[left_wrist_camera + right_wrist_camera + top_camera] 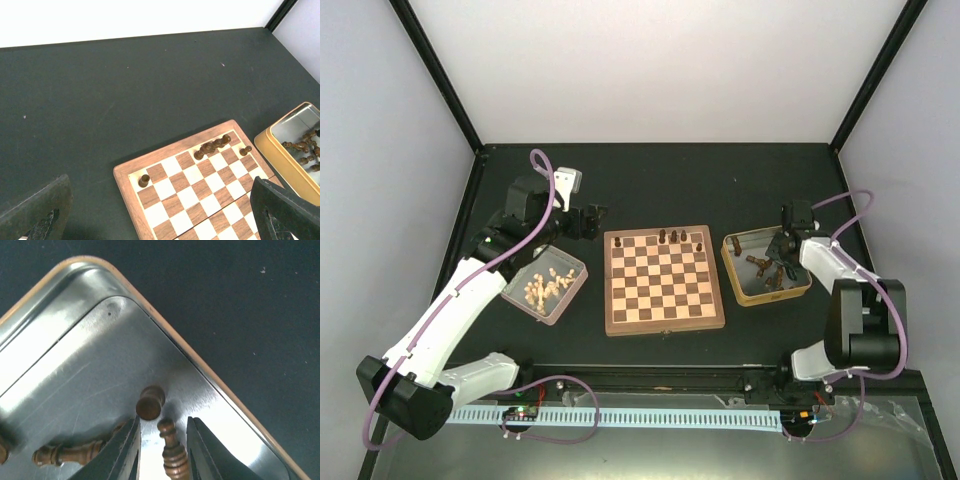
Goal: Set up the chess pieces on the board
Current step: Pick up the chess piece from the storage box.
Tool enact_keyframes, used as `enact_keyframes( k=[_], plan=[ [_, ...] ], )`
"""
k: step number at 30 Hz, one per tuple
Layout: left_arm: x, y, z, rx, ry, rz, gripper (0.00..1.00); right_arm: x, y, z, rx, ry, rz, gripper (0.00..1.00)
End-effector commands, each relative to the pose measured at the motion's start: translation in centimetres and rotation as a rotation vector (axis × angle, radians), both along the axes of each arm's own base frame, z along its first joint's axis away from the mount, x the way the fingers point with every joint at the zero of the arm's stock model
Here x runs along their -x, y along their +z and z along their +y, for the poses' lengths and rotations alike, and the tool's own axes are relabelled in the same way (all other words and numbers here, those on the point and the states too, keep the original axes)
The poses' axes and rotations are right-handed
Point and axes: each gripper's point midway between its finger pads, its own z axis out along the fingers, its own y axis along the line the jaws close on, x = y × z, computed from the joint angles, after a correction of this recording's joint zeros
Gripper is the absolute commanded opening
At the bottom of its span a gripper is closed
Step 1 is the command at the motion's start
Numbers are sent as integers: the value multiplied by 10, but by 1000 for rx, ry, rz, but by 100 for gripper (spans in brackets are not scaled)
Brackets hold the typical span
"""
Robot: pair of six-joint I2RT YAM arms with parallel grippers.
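Black table (660, 180). Left side: metal tray (570, 297) w/ pale cream pcs (545, 287) piled inside. Right side: gold-rimmed tray (729, 268). Pale slotted strip (650, 417) along near edge.

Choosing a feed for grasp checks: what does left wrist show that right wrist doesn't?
Only left wrist: the board, several dark chess pieces along its far row, the left claw wide open and empty. Only right wrist: close-up of the right claw straddling one piece in the metal tray, a gap on one side. Both: that tray with dark pieces, and the black table.
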Motion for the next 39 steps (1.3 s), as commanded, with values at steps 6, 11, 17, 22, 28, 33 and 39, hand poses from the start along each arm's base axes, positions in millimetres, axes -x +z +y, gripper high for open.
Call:
enact_keyframes(
  k=[6, 11, 17, 22, 28, 33, 39],
  plan=[
    [-1, 7, 0, 7, -13, -30, 99, -35, 4, -8, 18, 12, -55, 28],
    [-2, 5, -1, 5, -12, -26, 99, -40, -4, -7, 11, 19, -35, 26],
    [-2, 4, 0, 3, -9, -23, 99, -37, -15, -9, 20, 12, 5, 21],
    [-2, 4, 0, 5, -9, -21, 99, -33, -22, -8, 15, 15, 26, 16],
    [-2, 4, -1, 4, -10, -21, 99, -33, -12, -11, 34, 10, 0, 6],
    [-2, 5, 0, 7, -8, -24, 99, -32, 11, -7, 23, 22, -55, 5],
    [-2, 9, 3, 7, 6, -40, 99, -36, 48, 21, -54, 101, -137, 6]
  ],
)
